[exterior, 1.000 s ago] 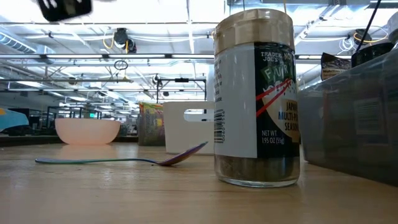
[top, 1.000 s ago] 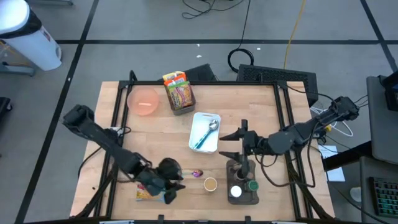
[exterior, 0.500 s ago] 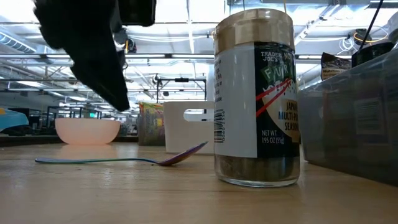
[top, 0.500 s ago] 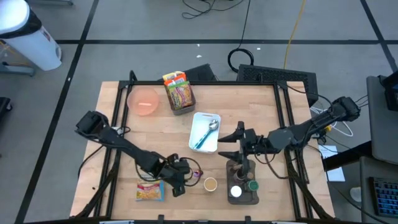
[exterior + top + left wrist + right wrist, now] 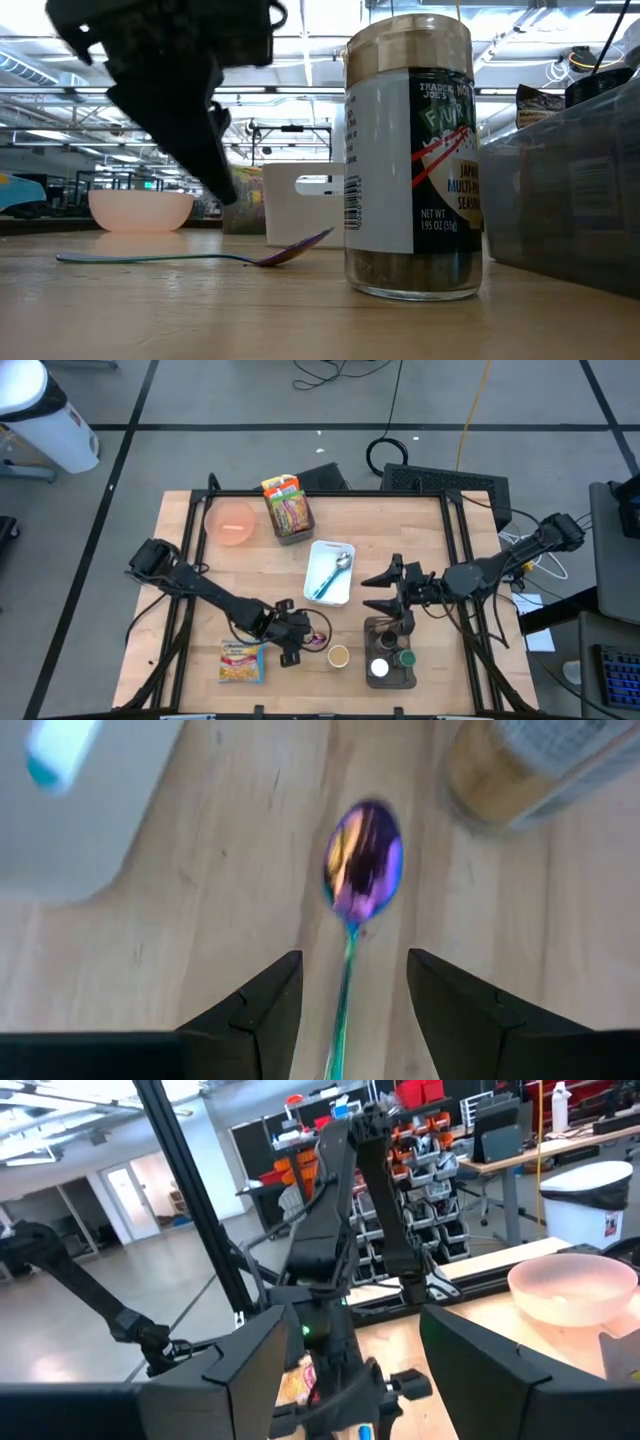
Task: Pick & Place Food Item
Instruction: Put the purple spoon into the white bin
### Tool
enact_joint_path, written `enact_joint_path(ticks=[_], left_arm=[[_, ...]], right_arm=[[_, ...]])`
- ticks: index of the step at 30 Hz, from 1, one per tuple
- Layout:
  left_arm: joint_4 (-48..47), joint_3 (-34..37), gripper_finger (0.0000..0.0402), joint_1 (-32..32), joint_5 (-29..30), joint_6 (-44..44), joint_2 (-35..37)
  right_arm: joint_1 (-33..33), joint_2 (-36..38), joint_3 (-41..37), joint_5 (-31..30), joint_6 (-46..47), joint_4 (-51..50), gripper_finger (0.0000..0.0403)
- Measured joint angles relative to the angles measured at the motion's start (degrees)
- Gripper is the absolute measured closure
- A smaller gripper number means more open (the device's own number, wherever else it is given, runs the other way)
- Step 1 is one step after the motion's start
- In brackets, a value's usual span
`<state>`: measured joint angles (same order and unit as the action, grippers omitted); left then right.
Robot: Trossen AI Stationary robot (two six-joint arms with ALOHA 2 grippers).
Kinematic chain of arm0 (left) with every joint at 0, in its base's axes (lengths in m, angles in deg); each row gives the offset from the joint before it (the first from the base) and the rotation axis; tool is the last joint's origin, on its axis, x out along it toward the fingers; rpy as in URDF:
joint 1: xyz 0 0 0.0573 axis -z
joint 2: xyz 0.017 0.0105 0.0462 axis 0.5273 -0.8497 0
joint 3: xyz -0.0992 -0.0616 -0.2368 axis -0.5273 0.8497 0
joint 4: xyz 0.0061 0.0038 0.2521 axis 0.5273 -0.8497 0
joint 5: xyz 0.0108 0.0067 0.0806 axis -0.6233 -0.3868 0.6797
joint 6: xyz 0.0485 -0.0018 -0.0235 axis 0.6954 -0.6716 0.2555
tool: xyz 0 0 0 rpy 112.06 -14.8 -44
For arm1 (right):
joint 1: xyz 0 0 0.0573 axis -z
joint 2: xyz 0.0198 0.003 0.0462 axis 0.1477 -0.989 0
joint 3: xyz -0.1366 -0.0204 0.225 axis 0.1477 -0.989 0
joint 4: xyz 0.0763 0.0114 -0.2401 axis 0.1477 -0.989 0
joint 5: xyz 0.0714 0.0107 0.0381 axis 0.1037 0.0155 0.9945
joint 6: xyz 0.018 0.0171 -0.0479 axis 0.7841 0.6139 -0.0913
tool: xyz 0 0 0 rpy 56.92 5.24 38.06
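A yellow food packet [image 5: 240,661] lies flat near the table's near left edge. My left gripper [image 5: 298,644] is open and empty just right of it, above an iridescent spoon [image 5: 318,640]. In the left wrist view the spoon's bowl [image 5: 362,860] shows ahead of the gripper [image 5: 350,970], and the fingers stand either side of its handle without touching it. In the low view the gripper [image 5: 215,170] hangs above the spoon [image 5: 200,257]. My right gripper [image 5: 375,592] is open and empty above the table's middle right.
A spice jar [image 5: 338,656] stands right of the spoon. A black caddy [image 5: 390,658] of bottles is at the near right. A white tray [image 5: 330,572] holds a spoon mid-table. A pink bowl [image 5: 232,522] and a basket of snack packets [image 5: 287,508] are at the far left.
My left gripper has gone from over the food packet toward the table's right edge and a little toward the far edge, and now hangs over the iridescent spoon. The packet lies flat and uncovered on the table.
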<state>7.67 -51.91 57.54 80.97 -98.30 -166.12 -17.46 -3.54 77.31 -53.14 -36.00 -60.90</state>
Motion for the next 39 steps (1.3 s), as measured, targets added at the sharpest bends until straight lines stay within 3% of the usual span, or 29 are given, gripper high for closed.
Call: enact_joint_path(ticks=[6,25,39], left_arm=[[1.44,-0.02,0.0215,-0.46,-3.86,0.07,-2.95],[0.05,-0.17,0.0220,-0.42,-2.64,-1.70,-6.73],[-1.20,-0.09,0.0390,-0.46,-3.87,-1.48,-6.99]], right_arm=[[0.00,0.60,-0.28,0.00,-0.62,-0.12,0.0181],[0.00,0.94,-0.30,0.00,-0.85,-0.39,0.0188],[0.00,0.94,-0.28,0.00,-0.68,-0.40,0.0193]])
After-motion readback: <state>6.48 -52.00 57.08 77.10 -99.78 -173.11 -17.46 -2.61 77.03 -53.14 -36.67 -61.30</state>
